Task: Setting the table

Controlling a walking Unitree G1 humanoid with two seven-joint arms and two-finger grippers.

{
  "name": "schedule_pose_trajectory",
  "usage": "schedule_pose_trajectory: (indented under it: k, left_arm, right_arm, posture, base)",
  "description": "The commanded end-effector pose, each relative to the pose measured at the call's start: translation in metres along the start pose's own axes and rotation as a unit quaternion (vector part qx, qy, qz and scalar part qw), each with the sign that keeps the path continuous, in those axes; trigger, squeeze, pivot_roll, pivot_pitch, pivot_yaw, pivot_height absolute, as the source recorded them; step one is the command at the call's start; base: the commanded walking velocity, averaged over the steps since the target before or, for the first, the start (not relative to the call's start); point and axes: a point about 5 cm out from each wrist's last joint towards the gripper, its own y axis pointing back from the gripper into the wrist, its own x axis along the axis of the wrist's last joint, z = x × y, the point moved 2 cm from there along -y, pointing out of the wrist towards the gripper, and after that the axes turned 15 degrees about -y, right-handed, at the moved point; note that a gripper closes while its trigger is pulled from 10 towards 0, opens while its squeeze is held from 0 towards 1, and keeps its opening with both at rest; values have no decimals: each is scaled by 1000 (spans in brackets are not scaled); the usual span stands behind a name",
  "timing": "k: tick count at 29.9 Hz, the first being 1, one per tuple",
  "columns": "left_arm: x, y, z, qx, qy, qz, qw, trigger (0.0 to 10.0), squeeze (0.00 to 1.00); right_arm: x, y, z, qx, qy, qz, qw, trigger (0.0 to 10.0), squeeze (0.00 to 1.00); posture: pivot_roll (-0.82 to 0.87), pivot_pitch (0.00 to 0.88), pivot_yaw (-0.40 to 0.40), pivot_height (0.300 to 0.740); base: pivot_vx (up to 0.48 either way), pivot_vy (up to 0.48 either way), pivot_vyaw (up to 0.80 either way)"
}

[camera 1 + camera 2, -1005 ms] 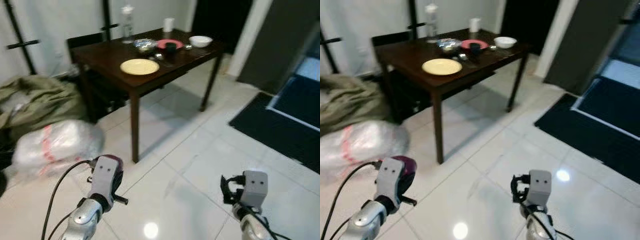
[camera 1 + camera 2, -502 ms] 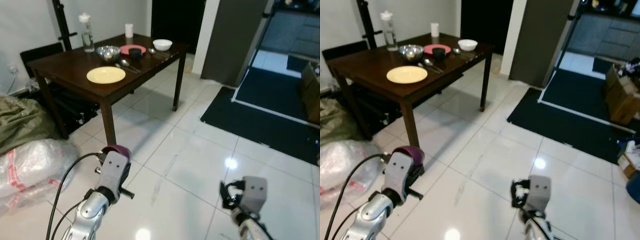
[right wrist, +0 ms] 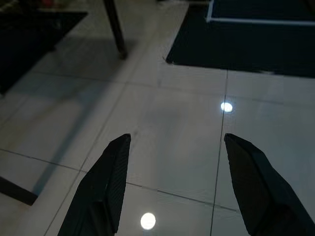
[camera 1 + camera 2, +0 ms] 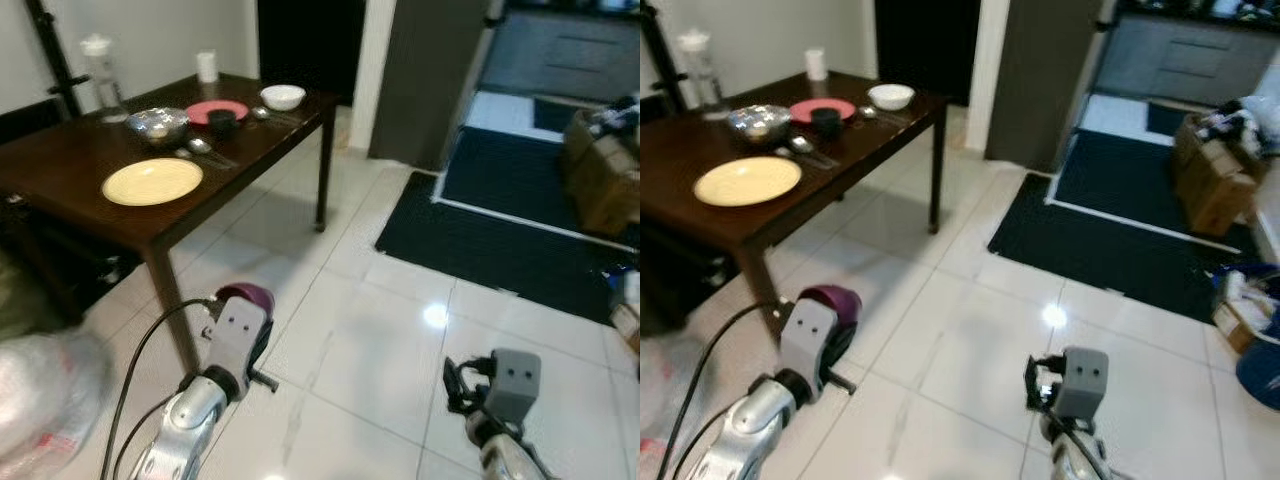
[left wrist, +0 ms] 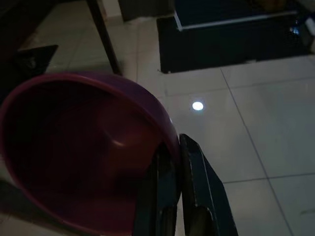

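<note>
the dark wooden surface (image 4: 90,215) is sitting far left, carrying a yellow plate (image 4: 152,181), steel bowl (image 4: 157,124) and red plate (image 4: 214,110). the left claw (image 5: 172,162) is pinching the purple bowl (image 5: 83,147) by its rim, low above the tiled floor (image 4: 400,340). the right claw (image 3: 174,184) is hanging spread wide, gripping nothing.

The plastic bag (image 4: 40,400) is blurred and cut off at the frame's edge, its contents unreadable.

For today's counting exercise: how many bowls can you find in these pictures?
3: a white bowl at the table's far end, a metal bowl behind the yellow plate, and a purple bowl held by the left gripper.
</note>
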Motion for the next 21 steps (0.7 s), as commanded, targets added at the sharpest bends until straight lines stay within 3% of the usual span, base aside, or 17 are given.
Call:
schedule_pose_trajectory:
  k: [1,12,16,21]
  left_arm:
    - [-2,1,4,-8,-1,1,1000,10000,0]
    - [-2,0,4,-9,-3,4,1000,10000,0]
    - [-2,-1,3,-7,-3,4,1000,10000,0]
    - [-1,-1,0,4,-1,3,1000,10000,0]
  right_arm:
    - [-3,3,8,-14,3,-5,1000,10000,0]
    - [1,1,9,-16,2,3,1000,10000,0]
    - [4,1,9,-15,2,9,1000,10000,0]
    - [18,-4,-8,24,-13,33,999,10000,0]
  posture:
    - [60,70,105,740]
    - [61,66,108,740]
    - [61,66,108,740]
    - [63,71,108,740]
  base:
    - [472,0,-769]
    - [472,0,-726]
    - [472,0,0]
    - [480,0,0]
